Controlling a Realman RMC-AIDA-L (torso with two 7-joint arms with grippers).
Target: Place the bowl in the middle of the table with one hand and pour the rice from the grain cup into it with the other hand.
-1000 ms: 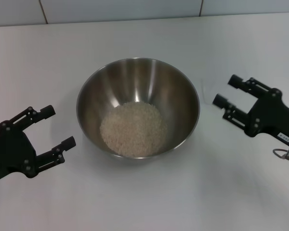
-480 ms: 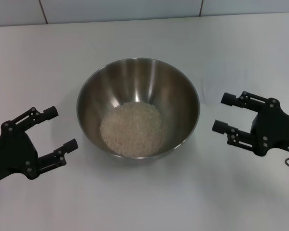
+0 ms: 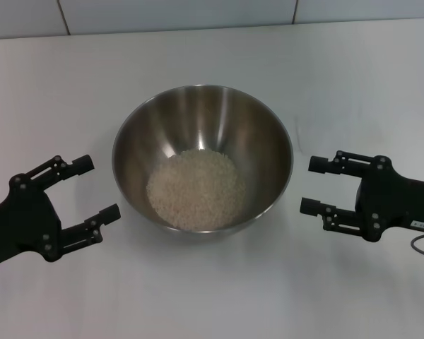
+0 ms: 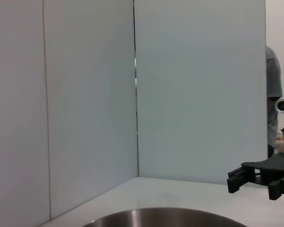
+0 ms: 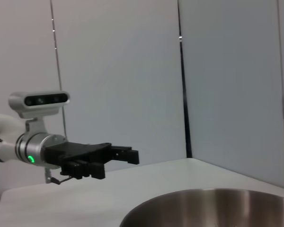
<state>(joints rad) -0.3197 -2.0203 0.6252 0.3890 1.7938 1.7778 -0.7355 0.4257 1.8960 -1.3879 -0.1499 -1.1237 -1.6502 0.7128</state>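
Observation:
The large stainless-steel bowl stands on the white table near its middle. A pale heap of rice lies in its bottom. My left gripper is open and empty, just left of the bowl. My right gripper is open and empty, just right of the bowl. The bowl's rim shows in the left wrist view and in the right wrist view. The grain cup is out of view.
White wall panels run along the table's far edge. The left wrist view shows my right gripper across the bowl. The right wrist view shows my left gripper across the bowl.
My right gripper has come down and toward the front, closer beside the bowl, and turned to point at it. My left gripper has shifted slightly toward the bowl. Bowl and rice have not moved.

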